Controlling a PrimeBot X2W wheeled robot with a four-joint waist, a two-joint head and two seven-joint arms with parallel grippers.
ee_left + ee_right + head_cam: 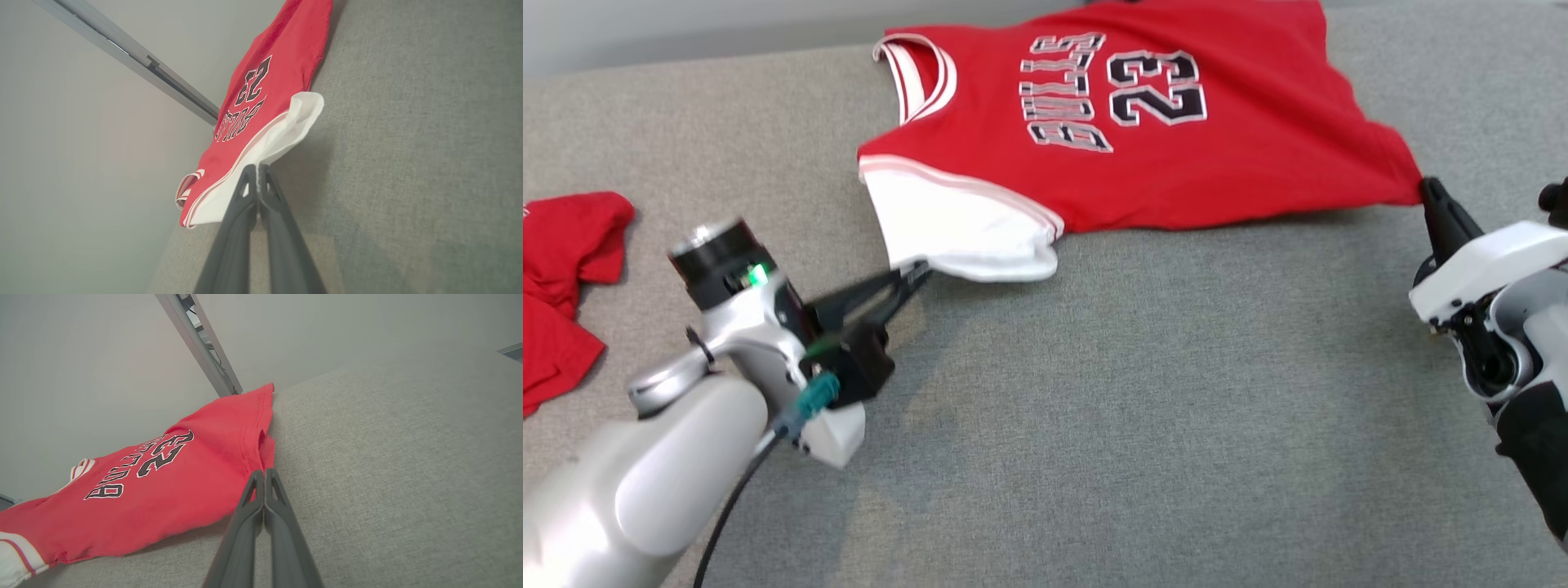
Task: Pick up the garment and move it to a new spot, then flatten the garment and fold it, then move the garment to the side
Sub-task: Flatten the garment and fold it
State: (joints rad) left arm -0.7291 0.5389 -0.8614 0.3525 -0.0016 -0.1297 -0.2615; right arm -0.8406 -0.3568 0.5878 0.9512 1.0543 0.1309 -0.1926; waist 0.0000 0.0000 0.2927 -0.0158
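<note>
Grey woven upholstery point(1176, 425) is seen from the head camera, with a red Bulls "23" jersey point(1176, 163) spread across its far part, print upward. The jersey's white portion point(964, 229) is pinched at its near edge by the left gripper point(920, 276), and its stretched red corner is pinched by the right gripper point(1427, 188). A second red cloth point(564, 278) is bunched at the left edge, well apart from the jersey. From the left wrist, the fingers point(245, 196) are seen pressed together on the white fabric. From the right wrist, the jaws are likewise seen closed on the red hem corner, with a pale wall point(102, 375) behind.
</note>
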